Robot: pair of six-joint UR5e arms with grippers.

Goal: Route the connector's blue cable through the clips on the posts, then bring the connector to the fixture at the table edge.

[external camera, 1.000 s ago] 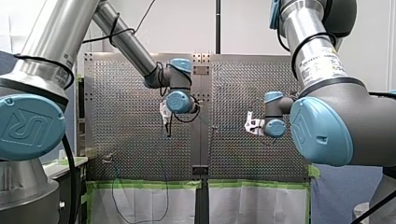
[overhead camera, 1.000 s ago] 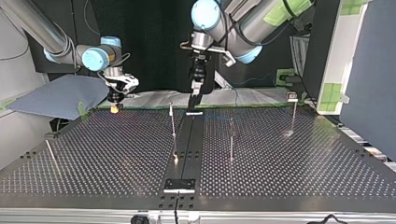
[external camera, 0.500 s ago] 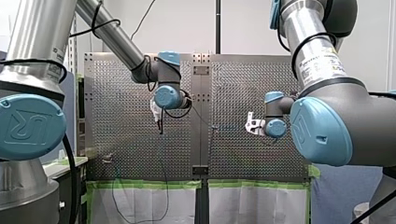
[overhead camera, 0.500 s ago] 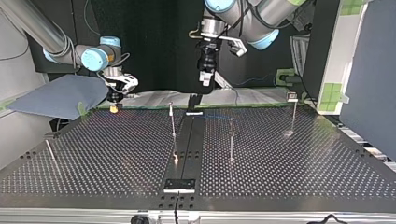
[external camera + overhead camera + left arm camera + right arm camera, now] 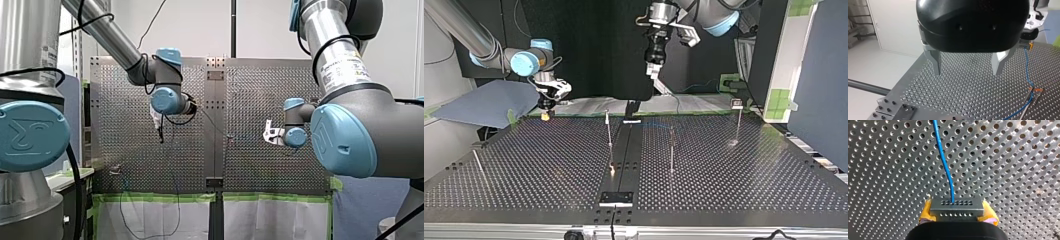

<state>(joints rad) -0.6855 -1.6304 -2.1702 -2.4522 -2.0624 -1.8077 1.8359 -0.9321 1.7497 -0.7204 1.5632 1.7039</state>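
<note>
The right gripper (image 5: pixel 957 213) is closed on the small grey metal connector block (image 5: pixel 956 206), which has two rows of holes. Its yellow pads (image 5: pixel 926 213) press the block from both sides. The thin blue cable (image 5: pixel 945 162) leaves the front face of the block and runs ahead over the silver perforated table (image 5: pixel 885 175). The left gripper (image 5: pixel 967 73) is wide open and holds nothing. Its two metal fingers (image 5: pixel 934 58) hang well above the table.

In the left wrist view the cable comes down to a thin metal post with an orange clip (image 5: pixel 1034 88), meets the clip and goes on past the post. Whether it sits fully inside the clip is too small to tell. The connector block is on the far side of this post, well apart from it. The left gripper is on the other side of the post, higher than it and off to one side, with no cable between its fingers.

The step in hand seems to be a new grasp of the cable for the next clip. To do it well, the left gripper should keep moving left, away from the post, then come down with one finger on each side of the cable, and close gently. Meanwhile the right gripper should hold the block quiet and give a little slack, so the cable is not pulled out of the clip. The fingers must keep clear of the post itself.
</note>
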